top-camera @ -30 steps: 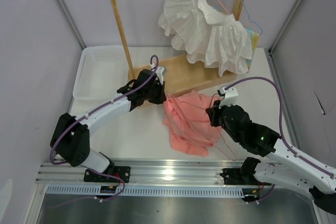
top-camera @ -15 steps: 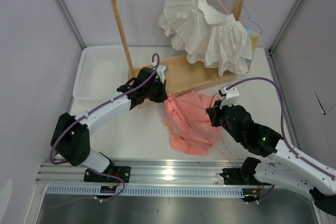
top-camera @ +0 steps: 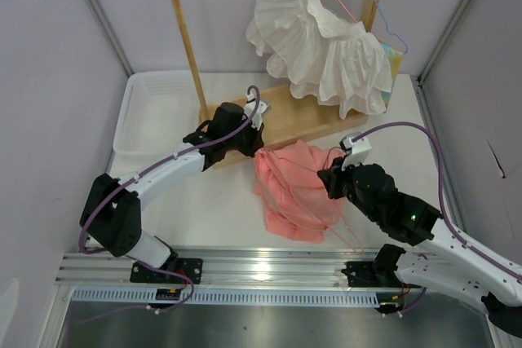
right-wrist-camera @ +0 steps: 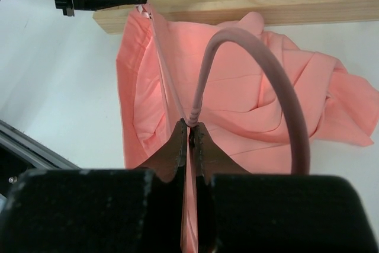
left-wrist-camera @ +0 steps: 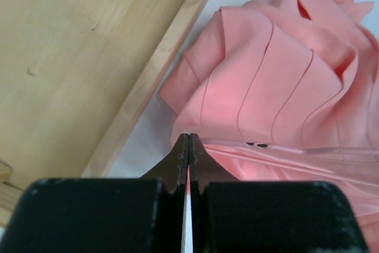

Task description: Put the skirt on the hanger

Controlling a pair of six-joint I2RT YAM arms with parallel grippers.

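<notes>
While the skirt (top-camera: 294, 189) lies crumpled on the white bench (top-camera: 204, 205), just in front of the wooden rack base (top-camera: 294, 116), the right hand (right-wrist-camera: 190, 125) is clenched on the hanger (right-wrist-camera: 241, 34) at the neck under its hook, above the cloth. From there a thin wire of the hanger runs across the skirt toward the left hand (left-wrist-camera: 188, 140). This hand is pressed shut at the skirt's corner beside the rack base; whether it pinches something, I cannot tell.

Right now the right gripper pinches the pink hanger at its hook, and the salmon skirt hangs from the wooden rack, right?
No. The skirt lies on the table beside the rack, per the top external view. The right gripper does pinch the hanger at its hook.
</notes>
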